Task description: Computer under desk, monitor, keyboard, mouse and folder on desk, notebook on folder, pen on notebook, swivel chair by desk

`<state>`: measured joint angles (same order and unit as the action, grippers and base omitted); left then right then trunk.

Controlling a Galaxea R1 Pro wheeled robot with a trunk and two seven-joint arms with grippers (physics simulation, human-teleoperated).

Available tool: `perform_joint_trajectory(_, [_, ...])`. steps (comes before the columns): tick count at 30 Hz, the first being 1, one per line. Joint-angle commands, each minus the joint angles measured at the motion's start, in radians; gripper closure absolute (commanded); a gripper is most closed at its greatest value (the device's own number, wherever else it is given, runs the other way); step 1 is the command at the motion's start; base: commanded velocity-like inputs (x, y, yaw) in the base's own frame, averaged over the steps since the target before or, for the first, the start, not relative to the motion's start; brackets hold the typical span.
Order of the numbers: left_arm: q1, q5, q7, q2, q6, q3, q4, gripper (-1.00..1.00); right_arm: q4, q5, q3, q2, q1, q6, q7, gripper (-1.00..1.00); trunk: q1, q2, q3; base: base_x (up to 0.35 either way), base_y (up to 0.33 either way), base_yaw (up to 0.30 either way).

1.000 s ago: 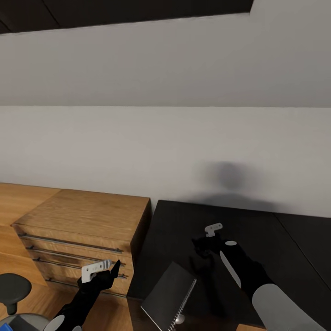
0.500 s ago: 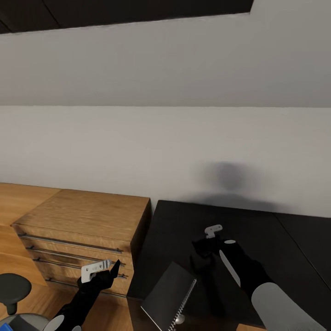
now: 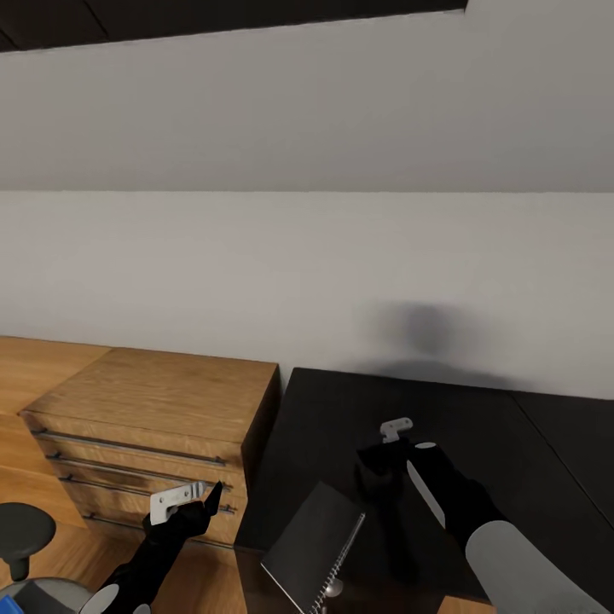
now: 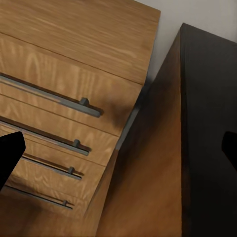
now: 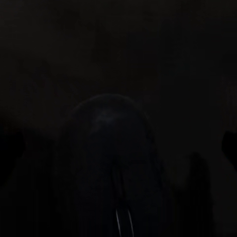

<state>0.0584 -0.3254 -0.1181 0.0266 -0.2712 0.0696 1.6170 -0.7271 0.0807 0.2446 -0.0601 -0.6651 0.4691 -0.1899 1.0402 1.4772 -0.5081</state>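
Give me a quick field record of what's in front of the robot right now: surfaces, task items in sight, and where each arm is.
desk: black top, against the white wall
dresser: wooden, four bar-handled drawers, left of the desk, a narrow gap between them
notebook: dark cover, spiral-bound, at the desk's near edge
mouse: dark rounded shape under the right wrist camera, too dim to be sure
swivel chair: part visible at lower left
left gripper: in front of the dresser drawers, holding nothing
right gripper: low over the desk, grip state unclear
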Motion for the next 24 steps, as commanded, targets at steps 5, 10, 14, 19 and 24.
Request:
perform_joint_trajectory(5, [0.0,-0.011,-0.009,0.001,-0.003,0.003,0.002,-1.0,-0.002,0.008,0.004,-0.001,-0.001,0.009,0.003,-1.0,0.012,0.022,-0.01,0.0,0.0,0.0])
perform_joint_trajectory(10, [0.0,-0.011,-0.009,0.001,-0.004,0.003,0.002,-1.0,-0.002,0.008,0.004,-0.001,-0.001,0.035,0.003,-1.0,0.023,0.043,-0.02,0.0,0.0,0.0])
perform_joint_trajectory(14, [0.0,-0.011,-0.009,0.001,-0.003,0.003,0.002,-1.0,-0.002,0.008,0.004,-0.001,-0.001,0.039,0.003,-1.0,0.023,0.043,-0.02,0.0,0.0,0.0])
perform_joint_trajectory(19, [0.0,-0.011,-0.009,0.001,-0.004,0.003,0.002,-1.0,-0.002,0.008,0.004,-0.001,-0.002,0.041,0.003,-1.0,0.023,0.043,-0.02,0.0,0.0,0.0])
perform_joint_trajectory(24, [0.0,-0.011,-0.009,0.001,-0.004,0.003,0.002,-1.0,-0.002,0.007,0.004,-0.001,-0.001,0.041,0.003,-1.0,0.023,0.043,-0.02,0.0,0.0,0.0])
